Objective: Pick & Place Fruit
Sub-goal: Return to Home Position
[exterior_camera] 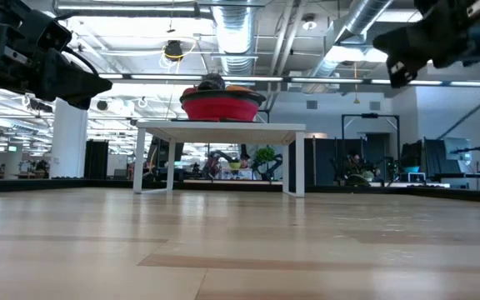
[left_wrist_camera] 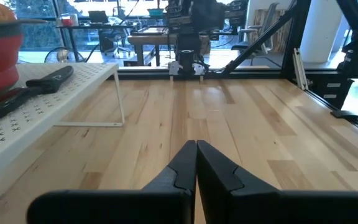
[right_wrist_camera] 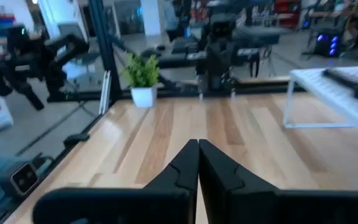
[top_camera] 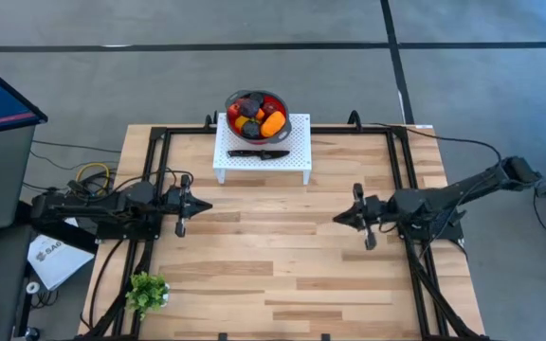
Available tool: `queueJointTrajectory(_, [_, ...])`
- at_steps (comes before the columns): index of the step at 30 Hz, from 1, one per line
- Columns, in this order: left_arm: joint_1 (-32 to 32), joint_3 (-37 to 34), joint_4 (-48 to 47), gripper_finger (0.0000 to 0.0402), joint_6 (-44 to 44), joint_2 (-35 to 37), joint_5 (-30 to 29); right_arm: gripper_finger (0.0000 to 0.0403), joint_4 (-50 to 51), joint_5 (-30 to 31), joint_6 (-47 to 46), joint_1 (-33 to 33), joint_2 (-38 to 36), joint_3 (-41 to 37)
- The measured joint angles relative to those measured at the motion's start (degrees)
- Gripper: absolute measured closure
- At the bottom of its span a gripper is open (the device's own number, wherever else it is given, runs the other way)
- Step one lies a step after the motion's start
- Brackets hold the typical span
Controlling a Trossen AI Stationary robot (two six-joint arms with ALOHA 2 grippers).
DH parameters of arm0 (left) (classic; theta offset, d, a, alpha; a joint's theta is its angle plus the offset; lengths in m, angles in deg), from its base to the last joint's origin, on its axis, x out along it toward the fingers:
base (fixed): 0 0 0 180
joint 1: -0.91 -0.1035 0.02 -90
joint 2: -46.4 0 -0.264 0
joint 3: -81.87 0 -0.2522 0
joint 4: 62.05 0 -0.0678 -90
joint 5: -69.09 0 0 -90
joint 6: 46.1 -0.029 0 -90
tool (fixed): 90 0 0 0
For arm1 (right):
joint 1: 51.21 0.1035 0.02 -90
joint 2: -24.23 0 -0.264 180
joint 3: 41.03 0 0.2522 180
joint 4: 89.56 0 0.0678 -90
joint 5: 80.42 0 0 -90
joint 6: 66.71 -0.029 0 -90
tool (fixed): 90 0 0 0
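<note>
Right now I see both arms hanging clear of the counter (top_camera: 273,275), facing each other across its middle with a wide stretch of bare wood between them. My left pincer (top_camera: 207,204) has its two dark fingers (left_wrist_camera: 179,171) pressed flat together, tip to tip, with nothing between them. My right pincer (top_camera: 337,219) is the same, its fingers (right_wrist_camera: 182,168) closed against each other and holding nothing. The fruit (top_camera: 257,116) is well apart from both pincers, ahead of each and off toward the far edge of the counter, roughly midway between the two. It is heaped in the red bowl (top_camera: 283,104), where I can pick out an orange piece, a yellow one, a red one and a couple of dark ones, though I cannot count them all. The bowl stands on the far half of a white shelf (top_camera: 297,142), which rests on its legs on the counter. A black knife (top_camera: 259,153) lies flat on the shelf on the pincers' side of the bowl, close to it; I cannot tell whether they touch. From counter height the fruit tops show just over the bowl's rim. A leafy plant sprig (top_camera: 147,291) in a small white pot stands behind my left pincer, toward the near corner of the counter, and well ahead of my right pincer.
</note>
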Motion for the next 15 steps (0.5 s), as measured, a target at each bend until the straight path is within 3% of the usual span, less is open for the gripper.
queueJointTrajectory(4, [0.0, 0.0, 0.0, 0.0398, 0.0, 0.0, 0.0, 0.0398, -0.4, -3.3, -1.6, -4.3, -7.9, -4.6])
queueJointTrajectory(10, [0.0, 0.0, 0.0, 0.0398, 0.0, 0.0, 0.0, 0.0398, -0.6, -12.9, -4.6, -10.0, -19.3, -10.7])
queueJointTrajectory(15, [0.0, 0.0, 0.1, 0.0398, 0.0, 0.0, 0.0, 0.0398, 5.8, -14.9, -4.5, -11.1, -26.0, -11.7])
